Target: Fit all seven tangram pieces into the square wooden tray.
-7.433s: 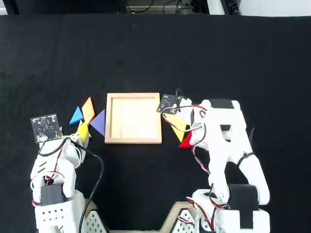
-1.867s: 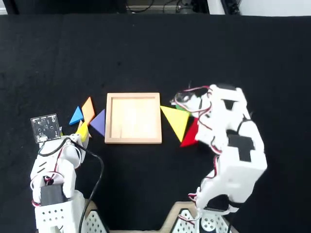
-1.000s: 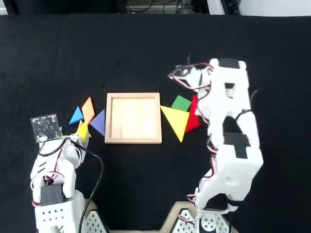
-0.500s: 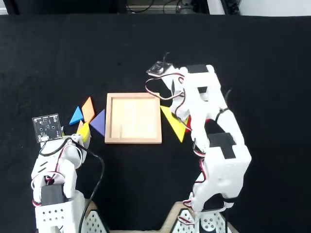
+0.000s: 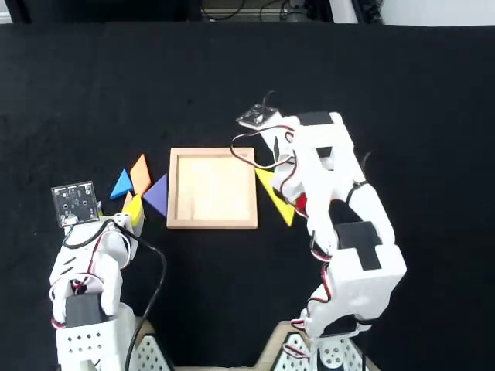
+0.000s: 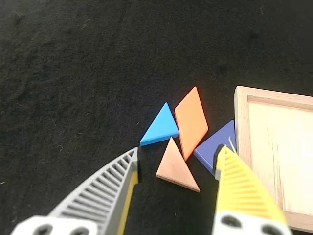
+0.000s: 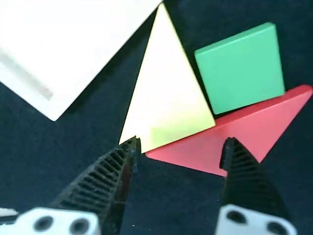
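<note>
The square wooden tray (image 5: 213, 188) lies mid-table with nothing in it. Right of it sit a yellow triangle (image 7: 166, 98), a green square (image 7: 240, 68) and a red triangle (image 7: 234, 129), all touching one another. My right gripper (image 7: 180, 143) hangs open just above them, over the seam between yellow and red. The right arm (image 5: 317, 154) covers most of these pieces from above. Left of the tray lie a blue triangle (image 6: 159, 128), an orange parallelogram (image 6: 190, 121), a purple triangle (image 6: 217, 149) and a tan triangle (image 6: 177, 167). My left gripper (image 6: 178, 152) is open over the tan one.
Black cloth (image 5: 232, 77) covers the whole table. The tray's near corner (image 7: 54, 110) lies close beside the yellow triangle. Both arm bases stand at the table's near edge.
The right arm has swung leftward from the far side of its three pieces to stand over them beside the tray. The left arm has kept still.
</note>
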